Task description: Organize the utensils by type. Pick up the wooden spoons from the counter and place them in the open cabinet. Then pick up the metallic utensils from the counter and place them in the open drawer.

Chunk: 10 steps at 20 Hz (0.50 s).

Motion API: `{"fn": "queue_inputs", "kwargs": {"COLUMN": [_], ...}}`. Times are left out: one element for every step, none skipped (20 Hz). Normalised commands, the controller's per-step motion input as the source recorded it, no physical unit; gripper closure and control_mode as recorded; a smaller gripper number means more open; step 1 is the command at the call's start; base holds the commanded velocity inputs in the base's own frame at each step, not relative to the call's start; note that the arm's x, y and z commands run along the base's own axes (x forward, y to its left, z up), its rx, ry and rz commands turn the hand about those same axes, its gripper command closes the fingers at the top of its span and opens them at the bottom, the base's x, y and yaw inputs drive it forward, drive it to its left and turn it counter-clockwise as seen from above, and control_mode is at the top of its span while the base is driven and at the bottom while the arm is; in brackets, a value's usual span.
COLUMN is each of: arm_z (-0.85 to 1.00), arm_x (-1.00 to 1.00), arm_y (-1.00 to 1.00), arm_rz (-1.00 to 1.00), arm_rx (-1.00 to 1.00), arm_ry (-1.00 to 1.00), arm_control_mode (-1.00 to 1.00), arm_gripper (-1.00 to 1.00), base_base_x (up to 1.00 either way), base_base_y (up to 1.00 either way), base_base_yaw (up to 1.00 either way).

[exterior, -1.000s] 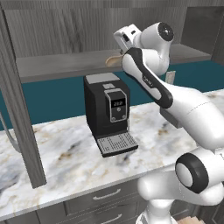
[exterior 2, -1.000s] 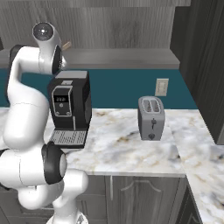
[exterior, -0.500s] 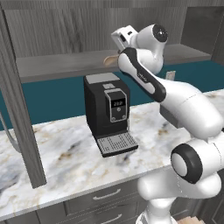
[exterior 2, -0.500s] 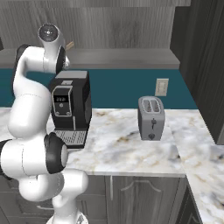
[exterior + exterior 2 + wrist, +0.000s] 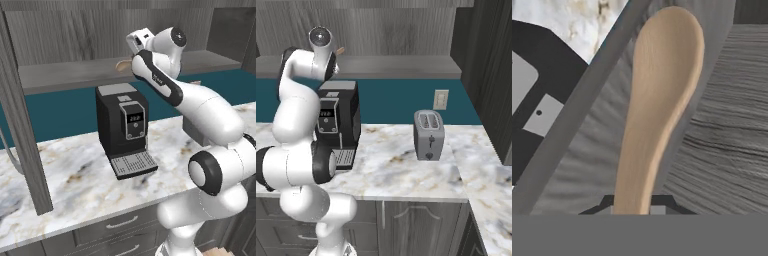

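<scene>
A light tan wooden spoon (image 5: 662,100) is held by its handle in my gripper (image 5: 637,206), which is shut on it. Its oval bowl points away from the hand and hangs just over the flat grey shelf of the open cabinet (image 5: 727,130). From the left base view, the spoon's bowl (image 5: 122,65) pokes out beside the gripper (image 5: 133,60) above the shelf (image 5: 65,75). From the right, a tip of the spoon (image 5: 340,50) shows behind the arm's top joint. The marble counter (image 5: 75,175) lies below.
A black coffee machine (image 5: 122,125) stands on the counter right under the hand. A silver toaster (image 5: 428,135) sits further right. The cabinet's grey upright (image 5: 20,125) stands at the left. Drawer-fronted base units (image 5: 120,222) run under the counter.
The arm's upper links have swung round and the hand with the spoon has edged slightly left over the shelf. The grip on the spoon is unchanged.
</scene>
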Motion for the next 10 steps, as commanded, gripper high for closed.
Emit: {"fn": "queue_inputs", "kwargs": {"arm_z": [-0.01,0.0,-0.01,-0.03,-0.02,-0.01,0.0,0.0,-0.03,-0.06], "arm_x": [0.33,0.31,0.32,0.3,0.3,0.32,0.32,0.3,0.28,0.26], "arm_y": [0.05,0.08,0.04,0.05,0.06,0.07,0.07,0.09,0.09,0.1], "arm_rz": [0.0,0.0,0.0,0.0,0.0,0.0,0.0,0.0,0.0,0.0], "arm_rx": [0.05,0.04,0.05,0.04,0.03,0.01,0.01,0.0,0.0,0.0], "arm_ry": [0.0,0.0,0.0,0.0,0.0,0.0,0.0,0.0,0.0,0.0], "arm_control_mode": [-1.0,-1.0,-1.0,-1.0,-1.0,-1.0,-1.0,-1.0,-1.0,-1.0], "arm_gripper": [1.0,1.0,1.0,1.0,1.0,1.0,1.0,1.0,1.0,1.0], "base_base_x": [0.0,0.0,0.0,0.0,0.0,0.0,0.0,0.0,0.0,0.0], "base_base_y": [0.0,0.0,0.0,0.0,0.0,0.0,0.0,0.0,0.0,0.0], "base_base_yaw": [0.0,0.0,0.0,0.0,0.0,0.0,0.0,0.0,0.0,0.0]}}
